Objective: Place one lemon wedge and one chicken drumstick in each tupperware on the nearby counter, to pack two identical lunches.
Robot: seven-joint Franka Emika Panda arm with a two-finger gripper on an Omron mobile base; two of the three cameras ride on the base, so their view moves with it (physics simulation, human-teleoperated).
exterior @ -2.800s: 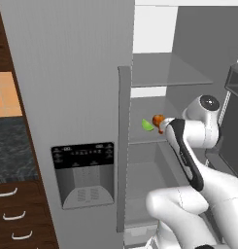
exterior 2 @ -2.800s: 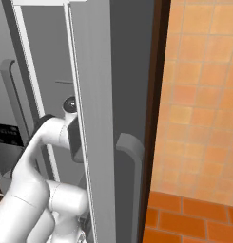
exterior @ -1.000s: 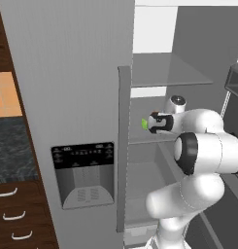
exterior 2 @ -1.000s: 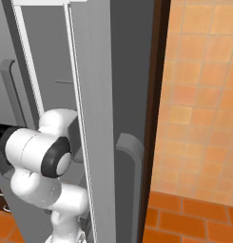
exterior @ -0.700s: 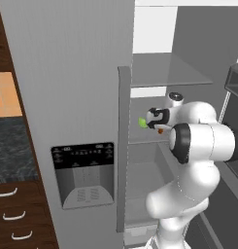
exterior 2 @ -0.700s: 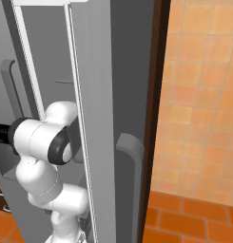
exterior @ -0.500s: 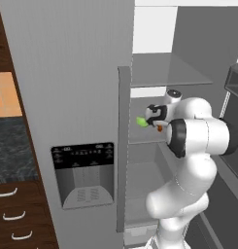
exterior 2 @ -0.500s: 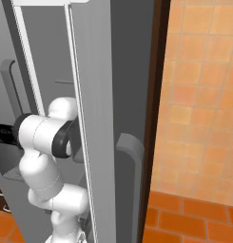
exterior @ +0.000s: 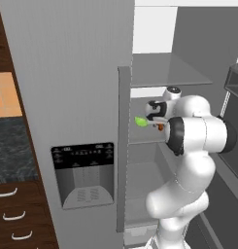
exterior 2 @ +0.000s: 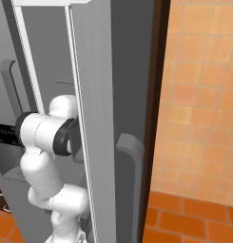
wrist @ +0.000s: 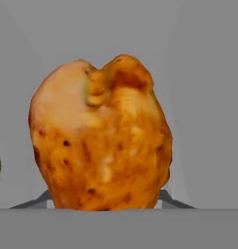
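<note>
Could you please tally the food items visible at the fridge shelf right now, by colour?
Orange-brown, chicken drumstick: 1
Green, wedge-shaped piece beside it: 1
Total: 2

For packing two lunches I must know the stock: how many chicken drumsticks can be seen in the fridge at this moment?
1. One chicken drumstick sits close in front of the hand camera; in the left base view it is the orange bit on the fridge shelf beside the arm. More may be hidden behind the arm.
</note>
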